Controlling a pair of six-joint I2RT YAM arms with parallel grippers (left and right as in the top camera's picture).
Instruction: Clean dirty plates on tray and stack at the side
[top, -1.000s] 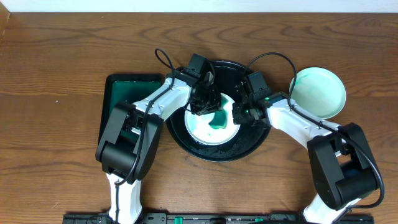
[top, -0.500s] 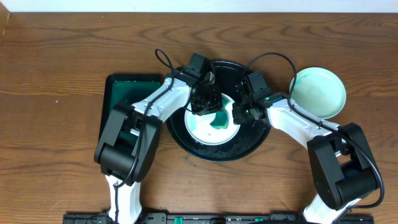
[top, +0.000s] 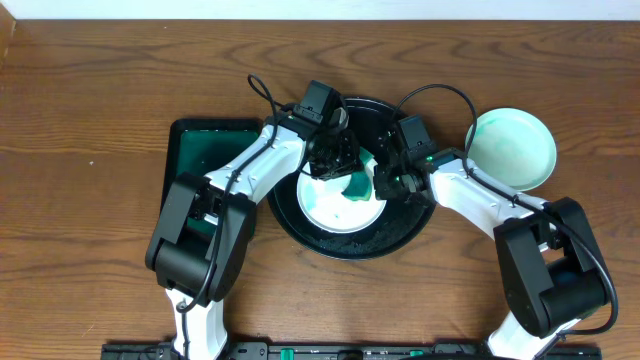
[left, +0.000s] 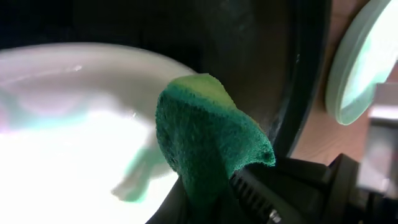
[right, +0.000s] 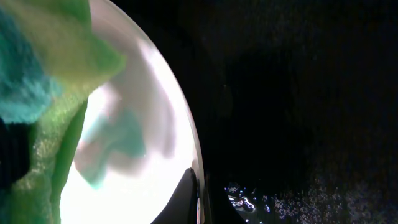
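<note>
Our left gripper (top: 335, 158) is clamped tight on a green sponge (left: 208, 134), whose folded edge sticks out past the fingertips. Directly under it lies the dirty plate (top: 335, 210), and the sponge reaches down to the plate's white face near the far rim; whether it actually presses on the plate, we cannot tell. Just off the sponge's tip, toward the plate's centre, we see a teal paint smear (right: 115, 146) with fainter streaks around it.

Our right gripper (top: 386, 182) sits just beside the left one, on its right, with its jaws closed on the same dirty plate at the right edge. In the right wrist view one dark finger (right: 185, 198) lies on the rim.

Around both grippers runs the black tray (top: 350, 245), which carries the plate. Its bare floor near the right gripper is speckled with droplets, and its raised rim curves past both sets of fingers.

Beyond the right gripper, further right and outside the tray, a teal-tinted plate (top: 511, 149) rests on the wooden table (top: 90, 90), near the tray's rim but apart from it. On the opposite side, left of the left gripper, a rectangular dark-green tray (top: 195, 150) sits under the left arm, just beside the black tray.
</note>
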